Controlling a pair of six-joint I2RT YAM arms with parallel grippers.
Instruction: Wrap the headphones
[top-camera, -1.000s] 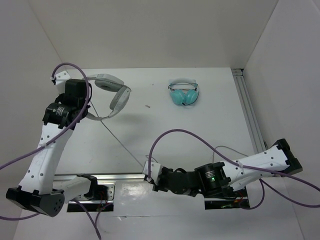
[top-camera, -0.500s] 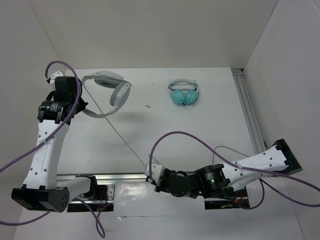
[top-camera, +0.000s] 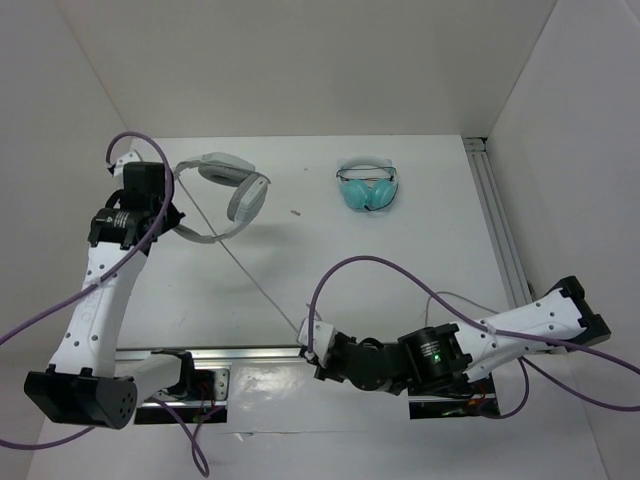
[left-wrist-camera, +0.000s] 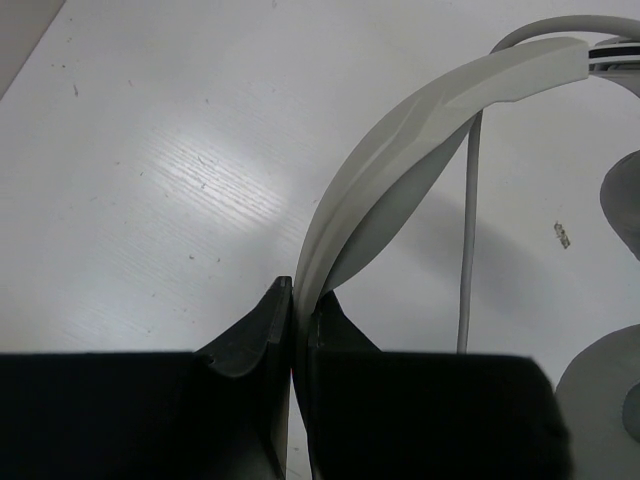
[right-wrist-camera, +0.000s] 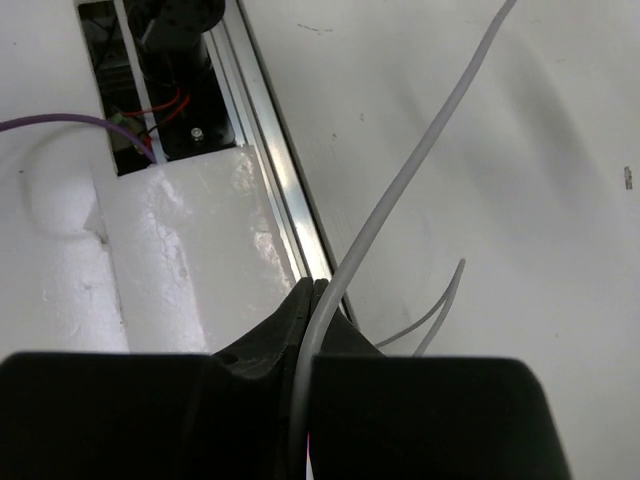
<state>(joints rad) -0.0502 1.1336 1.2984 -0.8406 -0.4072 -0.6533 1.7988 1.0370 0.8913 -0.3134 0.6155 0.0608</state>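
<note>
The light-grey headphones (top-camera: 247, 194) hang lifted over the table's far left. My left gripper (top-camera: 173, 213) is shut on their wide headband (left-wrist-camera: 420, 130), which rises from between the jaws (left-wrist-camera: 300, 295). An earcup (left-wrist-camera: 610, 400) shows at the right edge of the left wrist view. The thin grey cable (top-camera: 255, 287) runs taut and diagonally from the headphones down to my right gripper (top-camera: 312, 343) near the front rail. That gripper (right-wrist-camera: 315, 290) is shut on the cable (right-wrist-camera: 430, 150), which passes between its fingers.
Small teal headphones (top-camera: 368, 190) lie at the far middle of the table. An aluminium rail (top-camera: 250, 352) runs along the near edge and another (top-camera: 495, 220) along the right side. White walls enclose the table. Purple arm cables (top-camera: 375, 265) loop above the surface.
The left arm swung left with the headphones, then came back right and slightly nearer. The right gripper slid a little to the right along the near rail, still holding the cable.
</note>
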